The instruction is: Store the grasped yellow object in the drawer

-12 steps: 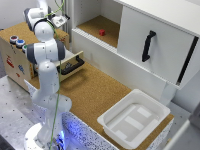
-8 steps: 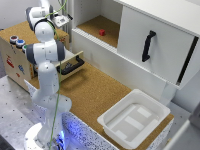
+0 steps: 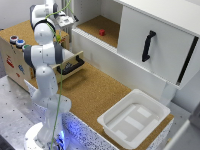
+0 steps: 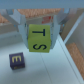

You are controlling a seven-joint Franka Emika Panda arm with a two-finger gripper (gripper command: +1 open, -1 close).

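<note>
In the wrist view my gripper (image 4: 40, 36) is shut on the yellow object (image 4: 40, 37), a yellow-green cube with black letters T and S, held between the two grey fingers (image 4: 21, 25). Below it is a pale floor with a dark purple block marked E (image 4: 16, 60). I cannot tell whether that floor is the drawer's inside. In the exterior view the gripper (image 3: 66, 22) hangs high at the back left, above the tan drawer (image 3: 70, 62), which has a black bar handle and stands pulled out from the wooden box. The cube is too small to make out there.
A white plastic tub (image 3: 134, 117) sits on the cork surface at the front right. The large white cabinet door (image 3: 150, 45) with a black vertical handle stands at the right. A small red block (image 3: 102, 32) lies in the open cabinet bay. The arm's white column (image 3: 47, 95) rises beside the drawer.
</note>
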